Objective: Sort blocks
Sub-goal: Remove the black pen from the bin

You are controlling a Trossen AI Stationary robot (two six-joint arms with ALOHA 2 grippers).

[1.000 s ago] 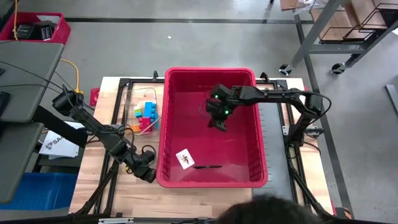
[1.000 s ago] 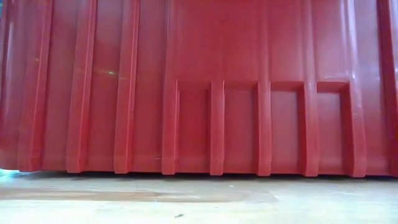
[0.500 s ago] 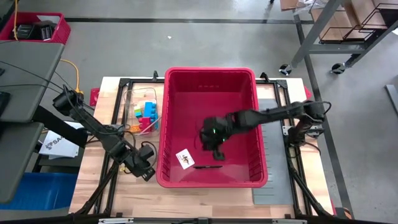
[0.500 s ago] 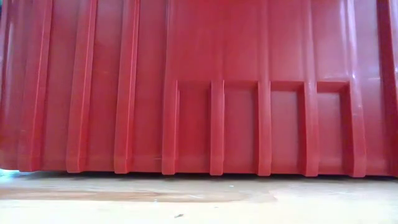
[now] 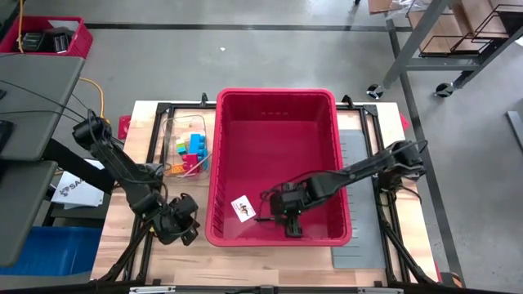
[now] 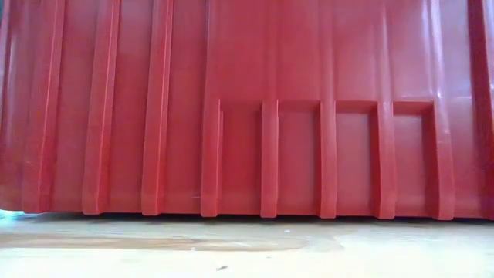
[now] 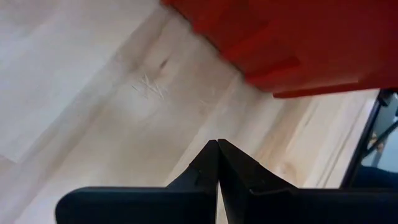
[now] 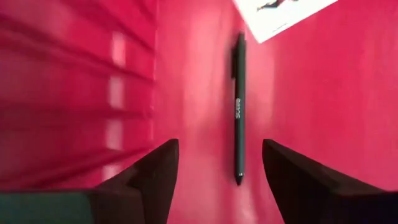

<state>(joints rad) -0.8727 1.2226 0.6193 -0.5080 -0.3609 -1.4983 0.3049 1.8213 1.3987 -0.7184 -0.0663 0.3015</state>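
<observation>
Closed fingers are seen on the left gripper (image 5: 181, 229), which is held low over the pale wooden table (image 5: 176, 265), just outside the near-left corner of the large red plastic bin (image 5: 214, 155). Small coloured plastic blocks (image 5: 191, 152) — blue, yellow, green — are gathered in a clear tray left of the bin. Inside the bin, the right gripper (image 8: 217, 168) is spread wide over a slim black pen (image 8: 239, 106) — nothing is gripped — beside a white printed card (image 5: 243, 208).
</observation>
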